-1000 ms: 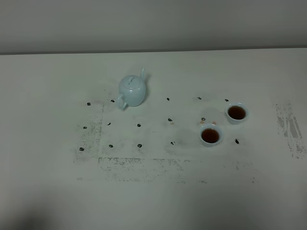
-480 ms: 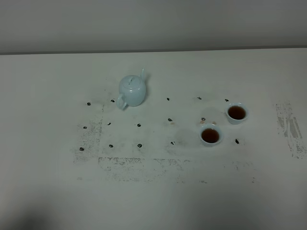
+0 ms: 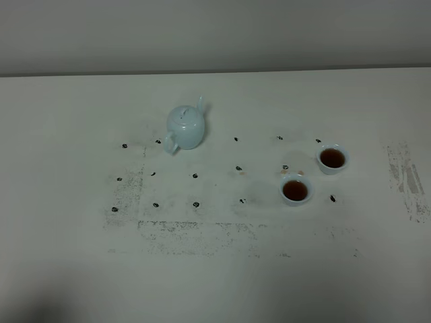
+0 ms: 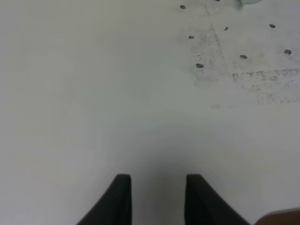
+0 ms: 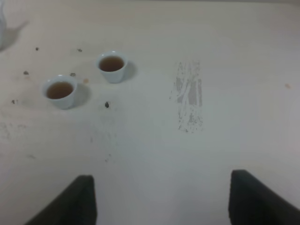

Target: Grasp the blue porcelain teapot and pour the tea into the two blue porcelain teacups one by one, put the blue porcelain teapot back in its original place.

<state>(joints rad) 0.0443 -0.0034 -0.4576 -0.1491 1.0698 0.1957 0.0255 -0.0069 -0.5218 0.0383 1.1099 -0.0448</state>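
Observation:
The blue porcelain teapot stands upright on the white table, left of centre, with its lid on and its spout pointing to the back right. The two blue porcelain teacups stand to the right, one further back and one nearer. Both hold dark tea. They also show in the right wrist view. Neither gripper shows in the high view. My left gripper is open and empty over bare table. My right gripper is wide open and empty, well short of the cups.
Small dark marks dot the table in a grid between teapot and cups. Worn grey scuffs lie at the front centre and far right. A wall runs along the table's back edge.

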